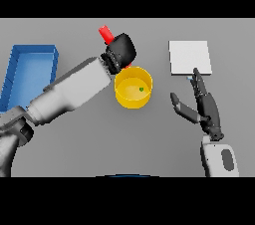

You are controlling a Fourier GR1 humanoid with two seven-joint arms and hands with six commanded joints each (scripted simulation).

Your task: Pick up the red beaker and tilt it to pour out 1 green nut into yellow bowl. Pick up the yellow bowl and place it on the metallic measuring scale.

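Note:
The yellow bowl (133,87) stands at the table's middle with a small green nut (141,89) inside it. Just behind its far-left rim my left hand (121,50) is curled round the red beaker (105,33), which tilts with its upper part showing past the hand's far side; the rest is hidden by the hand. The pale metallic measuring scale (190,56) lies flat at the right rear. My right hand (205,106) hovers open in front of the scale, right of the bowl, fingers straight and thumb spread.
A blue bin (29,72) with raised walls sits at the far left. My left forearm (74,89) crosses the table between the bin and the bowl.

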